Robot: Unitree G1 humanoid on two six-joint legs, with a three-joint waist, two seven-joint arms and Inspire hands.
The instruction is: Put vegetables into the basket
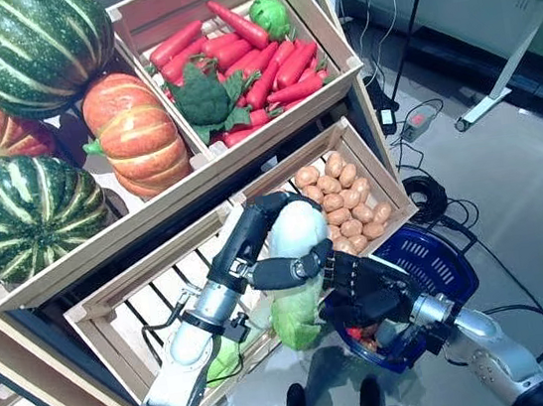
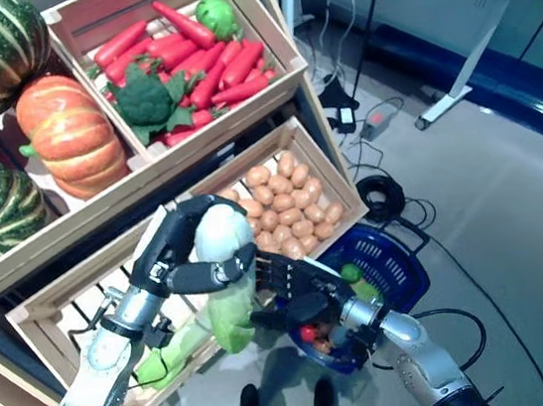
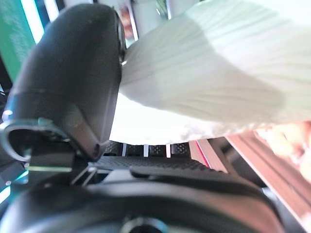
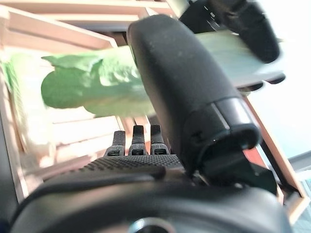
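My left hand (image 1: 258,255) is shut on a long napa cabbage (image 1: 294,235), white at the top and leafy green at the bottom (image 2: 228,314). It holds the cabbage upright in front of the lower wooden crate (image 1: 117,318), just left of the blue basket (image 1: 439,256). The white ribbed cabbage shows against the thumb in the left wrist view (image 3: 204,73). My right hand (image 1: 368,290) is open, its fingers straight, at the basket's near-left rim right beside the cabbage's green end (image 4: 97,87). Small red and green vegetables lie in the basket (image 2: 314,333).
The wooden stand (image 1: 197,173) with its tilted crates fills the left and centre. Black cables (image 1: 426,198) lie on the grey floor behind the basket. A white desk leg (image 1: 497,93) stands at the far right.
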